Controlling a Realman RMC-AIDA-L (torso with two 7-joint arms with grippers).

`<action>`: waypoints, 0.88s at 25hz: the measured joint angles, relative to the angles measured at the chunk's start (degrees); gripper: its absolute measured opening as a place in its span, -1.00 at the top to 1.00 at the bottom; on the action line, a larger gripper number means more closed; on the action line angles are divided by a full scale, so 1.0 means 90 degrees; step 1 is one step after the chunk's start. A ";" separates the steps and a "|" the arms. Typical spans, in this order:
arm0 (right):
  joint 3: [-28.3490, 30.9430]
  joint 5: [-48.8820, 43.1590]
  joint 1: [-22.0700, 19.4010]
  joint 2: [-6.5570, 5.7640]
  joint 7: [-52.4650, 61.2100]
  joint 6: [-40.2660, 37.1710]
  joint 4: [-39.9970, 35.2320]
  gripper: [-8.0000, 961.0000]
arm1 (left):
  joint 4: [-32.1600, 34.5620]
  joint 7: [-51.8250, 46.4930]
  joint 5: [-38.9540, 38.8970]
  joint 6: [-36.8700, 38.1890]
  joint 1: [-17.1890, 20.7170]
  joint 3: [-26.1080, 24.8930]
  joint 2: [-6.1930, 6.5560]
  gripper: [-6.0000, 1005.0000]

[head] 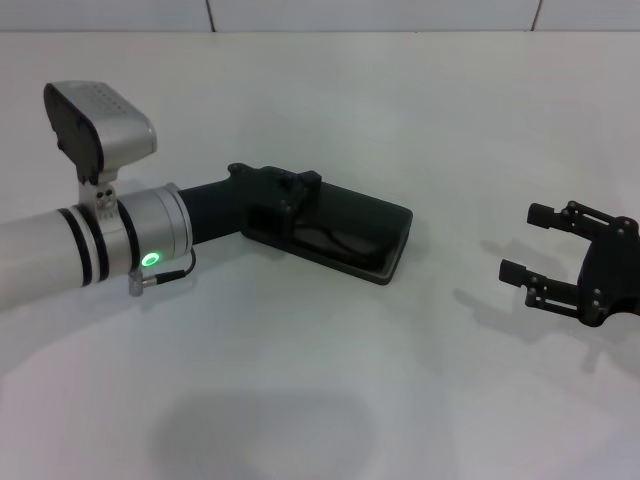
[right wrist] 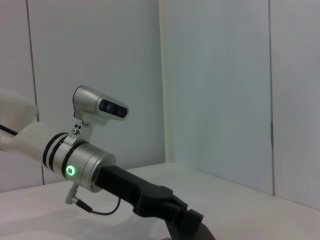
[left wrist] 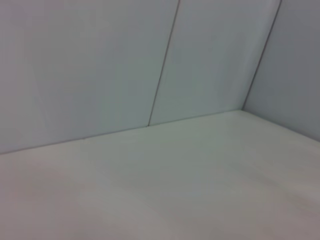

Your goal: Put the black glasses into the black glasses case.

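The black glasses case (head: 375, 235) lies open in the middle of the white table. Faint rounded outlines in its tray look like the black glasses (head: 335, 242), but dark on dark I cannot be sure. My left gripper (head: 298, 190) reaches in from the left and sits low over the case's left end, its black body merging with the case. In the right wrist view the left gripper (right wrist: 167, 207) points down toward the table. My right gripper (head: 522, 240) hovers open and empty, well to the right of the case. The left wrist view holds only table and wall.
The white table (head: 330, 380) spreads on all sides of the case, with a pale panelled wall (left wrist: 100, 65) behind it. The left arm's silver wrist and camera housing (head: 100, 125) stand above the table at the left.
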 joint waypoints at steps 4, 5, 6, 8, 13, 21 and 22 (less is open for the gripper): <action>0.0001 0.0000 -0.0003 0.0000 0.0017 -0.0009 -0.0005 -0.60 | -0.0224 0.0252 -0.0007 0.0037 0.0006 0.0001 0.0003 0.91; 0.0001 0.0000 -0.0003 0.0000 0.0021 -0.0012 -0.0005 -0.60 | -0.0246 0.0285 -0.0013 0.0040 0.0006 0.0001 0.0004 0.91; -0.0001 0.0000 -0.0001 0.0000 0.0025 -0.0014 -0.0005 -0.60 | -0.0264 0.0357 -0.0039 0.0044 0.0006 0.0001 0.0004 0.91; -0.0004 0.0000 -0.0001 0.0000 0.0027 -0.0014 -0.0005 -0.60 | -0.0320 0.0527 -0.0146 0.0059 0.0011 0.0001 0.0005 0.91; -0.0021 0.0000 0.0010 0.0000 0.0035 -0.0019 -0.0030 -0.60 | -0.0466 0.0794 -0.0500 0.0302 0.0006 -0.0020 0.0016 0.90; -0.0018 -0.0001 0.0007 0.0000 0.0028 -0.0028 -0.0019 -0.60 | -0.0388 0.0683 -0.0494 0.1272 -0.0041 -0.0541 0.0135 0.89; -0.0033 0.0000 0.0009 0.0000 0.0027 -0.0029 -0.0023 -0.60 | -0.0383 0.0677 -0.0485 0.1525 -0.0042 -0.0710 0.0187 0.89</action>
